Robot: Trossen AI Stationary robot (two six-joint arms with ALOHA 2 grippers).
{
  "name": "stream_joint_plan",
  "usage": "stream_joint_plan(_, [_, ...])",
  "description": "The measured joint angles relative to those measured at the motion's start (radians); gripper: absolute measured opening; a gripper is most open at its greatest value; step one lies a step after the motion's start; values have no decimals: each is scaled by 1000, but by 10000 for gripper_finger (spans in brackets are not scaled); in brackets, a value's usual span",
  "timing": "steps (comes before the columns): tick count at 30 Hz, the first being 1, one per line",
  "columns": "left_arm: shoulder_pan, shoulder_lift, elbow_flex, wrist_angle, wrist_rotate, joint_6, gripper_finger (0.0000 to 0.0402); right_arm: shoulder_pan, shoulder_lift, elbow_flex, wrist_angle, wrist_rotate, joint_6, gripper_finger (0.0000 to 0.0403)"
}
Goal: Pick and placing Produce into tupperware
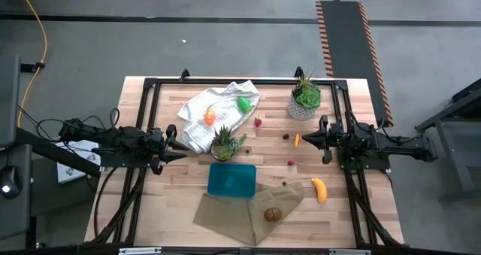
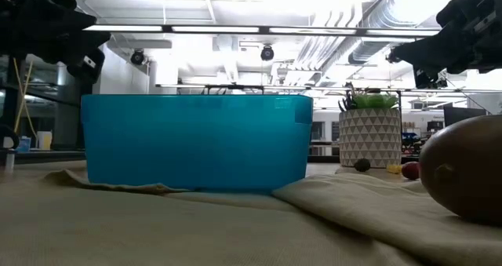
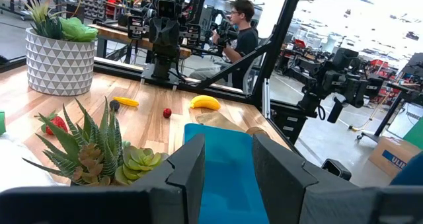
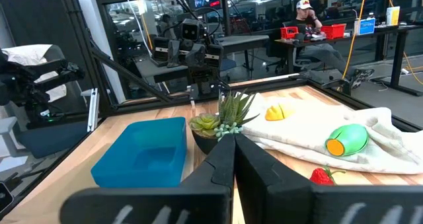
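Tabletop (image 1: pixel 150 210) wooden. Tupperware (image 1: pixel 231 180) centre, partly on tan cloth (image 1: pixel 233 214) at 6 o'clock. Left tool (image 1: pixel 180 144) partly open at 9, right tool (image 1: pixel 302 140) closed at 3; both empty. Banana (image 1: pixel 319 189) at 4; kiwi (image 1: pixel 273 214) on cloth; dark speck, likely berry (image 1: pixel 286 136), toward 2.

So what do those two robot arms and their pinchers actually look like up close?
Both are dark, nearly black, slim jointed arms on black frames. The left gripper ends in two flat, angular black fingers with stepped edges; the right gripper has the same blocky pair. Black cables trail behind the left arm.
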Motion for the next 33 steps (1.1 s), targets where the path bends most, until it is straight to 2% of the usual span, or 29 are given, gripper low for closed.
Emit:
stream_joint_plan(30, [0,0,0,0,0,0,115,0,0,0,0,0,0,0])
stream_joint_plan(33, [0,0,0,0,0,0,115,1,0,0,0,-2,105,0])
